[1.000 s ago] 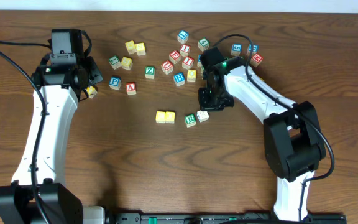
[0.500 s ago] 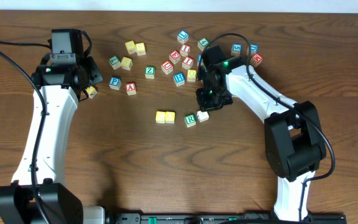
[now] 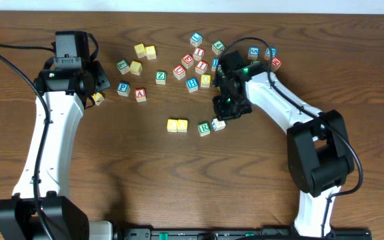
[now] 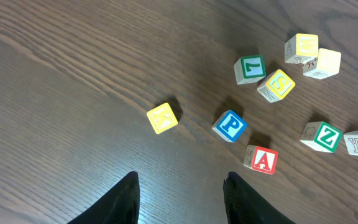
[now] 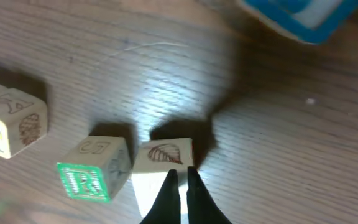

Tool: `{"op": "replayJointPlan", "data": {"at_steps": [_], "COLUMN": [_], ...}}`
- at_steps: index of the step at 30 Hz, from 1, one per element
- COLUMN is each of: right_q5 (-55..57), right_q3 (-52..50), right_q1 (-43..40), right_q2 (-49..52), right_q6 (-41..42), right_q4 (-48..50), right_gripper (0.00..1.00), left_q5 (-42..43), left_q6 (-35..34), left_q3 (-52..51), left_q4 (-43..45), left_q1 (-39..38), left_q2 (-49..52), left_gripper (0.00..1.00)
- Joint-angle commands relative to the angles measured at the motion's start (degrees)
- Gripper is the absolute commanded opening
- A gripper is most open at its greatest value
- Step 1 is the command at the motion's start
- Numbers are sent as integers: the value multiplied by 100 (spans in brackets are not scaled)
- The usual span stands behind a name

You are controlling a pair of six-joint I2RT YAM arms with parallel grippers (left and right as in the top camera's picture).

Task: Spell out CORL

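Overhead, two yellow cubes (image 3: pixel 173 125), the R cube (image 3: pixel 204 128) and a white cube (image 3: pixel 217 124) sit in a row on the brown wood tabletop (image 3: pixel 145 180). Right fingers (image 5: pixel 171 190) are nearly closed at the white cube. The left fingers (image 4: pixel 126 202) are partly open.

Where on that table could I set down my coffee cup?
The widest bare wood lies between the left arm and right arm, on the bases' side of the cube row. A smaller gap sits between the red A cube and that row. The far side is crowded with loose letter cubes.
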Motion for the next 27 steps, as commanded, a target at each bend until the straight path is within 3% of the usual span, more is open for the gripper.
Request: {"op": "replayJointPlan", "data": {"at_steps": [1,13,27], "right_q5": [157,-55,-662], "right_q3": [-293,-575,-258], "right_q1": [-199,-435,-195], "right_q2": [15,13,-341], "right_q6": [2,-7,-328], "right_q4": [26,518,321], "right_gripper": [1,1,1], "left_q5": [-28,-28,-28], "left_q6": [-7,-7,-7], "left_q3": [50,50,50], "left_q4": [-26,-26,-26], "left_q1": [20,20,20], "left_q2": [44,44,44], "left_gripper": [43,43,43]}}
